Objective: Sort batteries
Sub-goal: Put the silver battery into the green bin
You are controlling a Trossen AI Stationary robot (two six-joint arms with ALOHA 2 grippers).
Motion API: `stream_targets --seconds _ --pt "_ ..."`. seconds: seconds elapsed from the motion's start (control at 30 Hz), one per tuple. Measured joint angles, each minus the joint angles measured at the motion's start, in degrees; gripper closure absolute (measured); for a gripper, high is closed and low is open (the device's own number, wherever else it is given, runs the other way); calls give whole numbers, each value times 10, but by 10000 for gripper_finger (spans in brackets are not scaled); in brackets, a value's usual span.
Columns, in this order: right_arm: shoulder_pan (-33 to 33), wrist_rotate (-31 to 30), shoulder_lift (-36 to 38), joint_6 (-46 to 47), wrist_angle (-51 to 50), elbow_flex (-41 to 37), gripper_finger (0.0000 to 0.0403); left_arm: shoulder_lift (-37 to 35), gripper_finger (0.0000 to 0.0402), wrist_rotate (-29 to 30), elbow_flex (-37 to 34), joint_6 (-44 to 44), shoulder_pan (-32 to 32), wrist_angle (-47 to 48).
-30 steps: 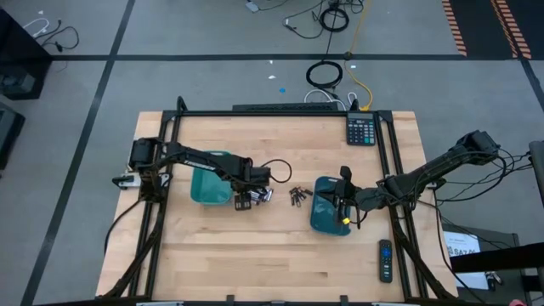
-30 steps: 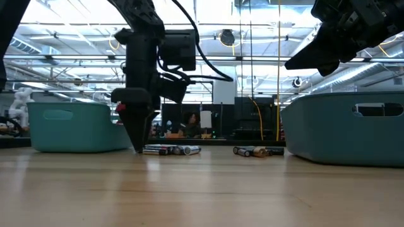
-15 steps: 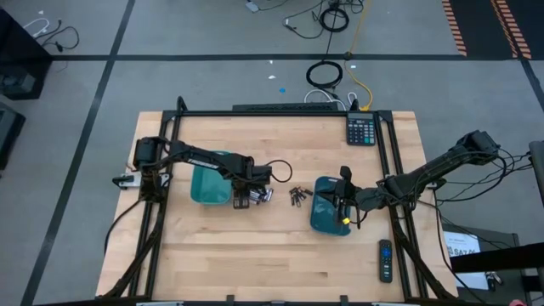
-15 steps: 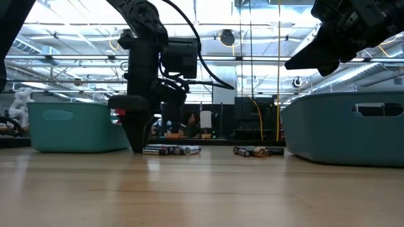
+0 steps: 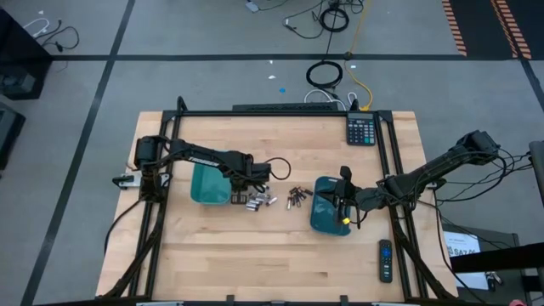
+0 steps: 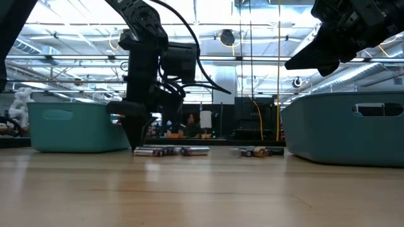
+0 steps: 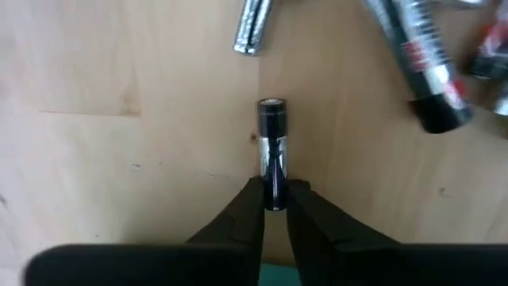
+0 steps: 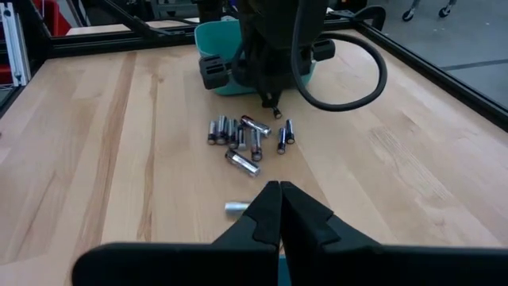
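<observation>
**Dark battery pinched at the left tray; most of the sort left to do**

The left gripper [image 7: 275,200] is seen lowered to the tabletop with its two fingers drawn nearly together on the near end of a thin dark battery [image 7: 271,151], which lies flat on the wood and is not yet lifted. In the high view this gripper [image 5: 241,194] is placed just beside the left teal tray [image 5: 206,184], at the tray-side edge of a cluster of batteries [image 5: 261,201].

A second, smaller cluster [image 5: 296,197] is spread between the first cluster and the right teal tray [image 5: 325,219]. From the right wrist camera about nine loose cells [image 8: 248,135] can be counted on the table, silvery and dark ones mixed.

The right gripper [image 8: 279,208] is held shut and empty above the right teal tray, with the arm waiting.

Whatever may already lie inside either tray cannot be told from these views. Judged from the number of cells on the wood, the sorting is taken to be at an early or middle stage: one battery is being secured, and the rest remain to be picked and placed.

A calculator [image 5: 361,130] and a remote [image 5: 385,259] lie well apart from the work.
</observation>
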State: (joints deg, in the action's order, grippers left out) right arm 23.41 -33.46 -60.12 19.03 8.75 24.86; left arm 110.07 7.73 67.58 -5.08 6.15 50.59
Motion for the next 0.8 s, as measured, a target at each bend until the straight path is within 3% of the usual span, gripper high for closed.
stream_targets --seconds 0.13,0.27,0.4,0.53,0.8 --pt "0 0 0 0 0 0 403 0 276 6 -1 2 0 -4" --pt "2 7 0 0 0 0 403 0 261 8 -1 9 -1 -23" --pt "15 0 -19 -23 16 0 403 0 291 14 -2 14 -1 -36" --pt "13 -9 -37 -24 31 0 403 0 372 18 -2 16 -2 -52" --pt "12 -10 -41 -26 31 0 403 -23 379 41 16 21 -12 -55"
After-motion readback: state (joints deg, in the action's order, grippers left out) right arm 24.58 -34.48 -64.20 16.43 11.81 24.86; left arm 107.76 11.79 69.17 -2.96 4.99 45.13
